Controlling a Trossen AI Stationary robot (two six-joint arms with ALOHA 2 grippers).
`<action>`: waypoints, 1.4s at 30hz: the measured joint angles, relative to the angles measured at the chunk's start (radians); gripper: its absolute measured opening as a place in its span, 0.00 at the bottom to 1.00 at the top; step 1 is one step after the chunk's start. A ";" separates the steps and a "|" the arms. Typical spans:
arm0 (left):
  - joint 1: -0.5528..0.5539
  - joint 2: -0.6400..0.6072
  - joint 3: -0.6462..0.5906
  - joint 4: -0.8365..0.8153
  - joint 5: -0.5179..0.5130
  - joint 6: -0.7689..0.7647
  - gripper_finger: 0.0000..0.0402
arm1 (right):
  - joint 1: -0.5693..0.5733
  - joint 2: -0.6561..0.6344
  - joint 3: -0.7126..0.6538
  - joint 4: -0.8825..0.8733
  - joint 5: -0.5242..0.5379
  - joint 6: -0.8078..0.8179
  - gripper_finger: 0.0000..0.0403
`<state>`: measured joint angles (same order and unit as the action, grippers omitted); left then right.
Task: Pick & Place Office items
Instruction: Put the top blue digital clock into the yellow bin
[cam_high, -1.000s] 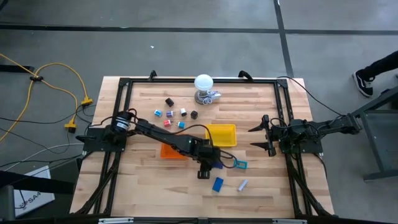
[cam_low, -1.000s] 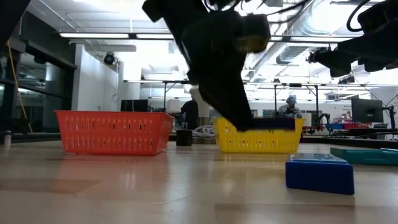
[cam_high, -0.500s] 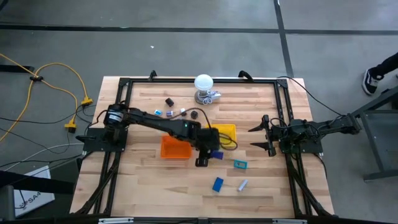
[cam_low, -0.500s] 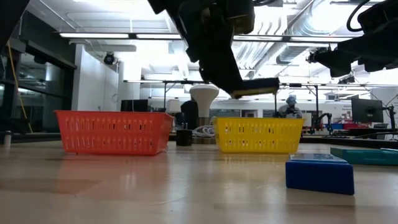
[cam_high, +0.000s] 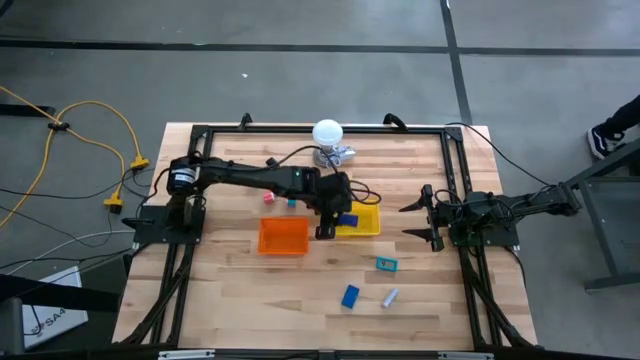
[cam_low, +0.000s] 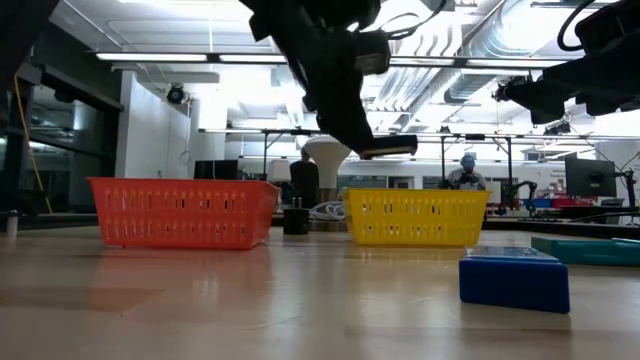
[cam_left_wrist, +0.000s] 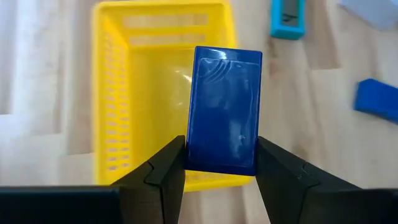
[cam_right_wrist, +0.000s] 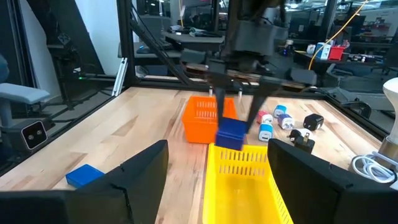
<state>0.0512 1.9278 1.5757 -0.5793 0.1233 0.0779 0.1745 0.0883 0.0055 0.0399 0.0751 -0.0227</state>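
A: What does the left gripper (cam_left_wrist: 217, 171) hold?
B: It squeezes a blue block (cam_left_wrist: 224, 109) above the yellow tray (cam_left_wrist: 112, 93). Both wrist views show the tray bare inside.
A: The right gripper (cam_high: 418, 222)?
B: Fingers wide apart, holding nothing, at the table's (cam_high: 230, 290) right side.

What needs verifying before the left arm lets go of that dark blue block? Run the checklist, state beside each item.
1. Left gripper clamped on the dark blue block: ok.
2. Block above the yellow tray: ok.
3. Tray interior free of items: ok.
4. Orange tray clear of the drop: ok.
5. Right gripper open, parked at the table's right side: ok.
6. Drop height safe: ok.
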 joint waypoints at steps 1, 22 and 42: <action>0.004 0.003 0.000 0.001 -0.016 0.014 0.39 | 0.000 0.000 0.000 0.000 0.000 0.000 0.65; 0.067 0.132 -0.001 0.102 -0.025 0.042 0.39 | 0.000 0.000 0.000 0.000 0.000 0.000 0.65; 0.064 0.133 -0.001 0.097 -0.023 0.027 0.47 | 0.000 0.000 0.000 -0.001 0.000 0.000 0.65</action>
<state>0.1148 2.0607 1.5745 -0.4826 0.1001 0.1050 0.1749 0.0883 0.0059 0.0393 0.0750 -0.0227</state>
